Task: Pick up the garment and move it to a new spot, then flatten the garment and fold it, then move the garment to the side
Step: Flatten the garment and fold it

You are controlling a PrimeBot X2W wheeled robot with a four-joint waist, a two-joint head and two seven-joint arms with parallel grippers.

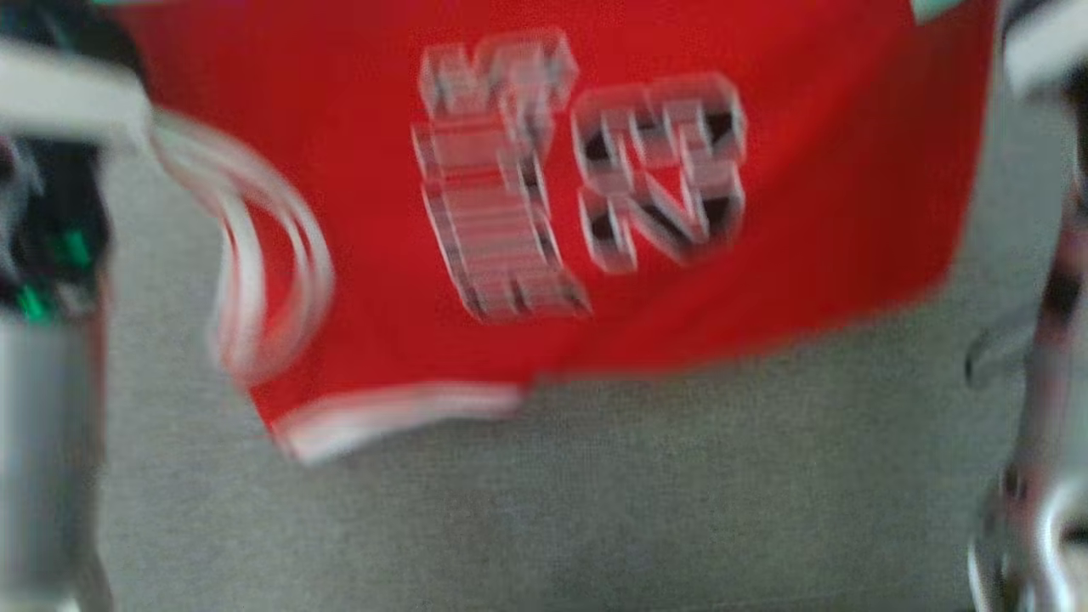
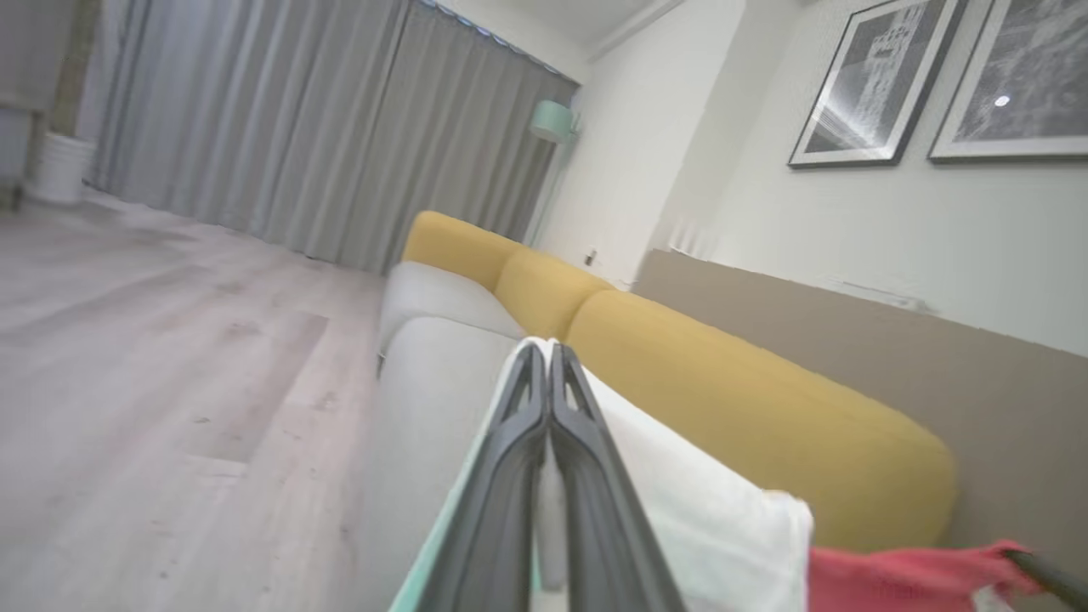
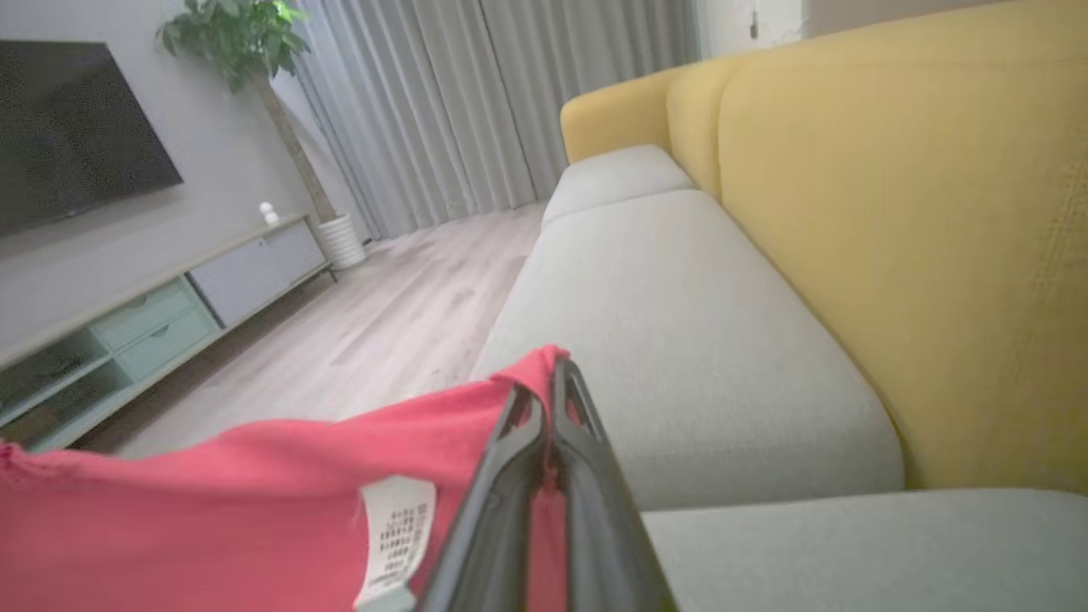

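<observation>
Red white-trimmed garment point(image 1: 807, 212), spread wide

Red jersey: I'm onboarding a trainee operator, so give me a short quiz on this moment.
1. True or false: the right fingers are shut on the red sleeveless jersey with white trim.
2. The cushioned backrest behind the grey fabric sofa seat is: A yellow, B blue, C black.
3. Fill in: the left fingers pinch ___ fabric.
Key: 1 true; 2 A; 3 white.
</observation>
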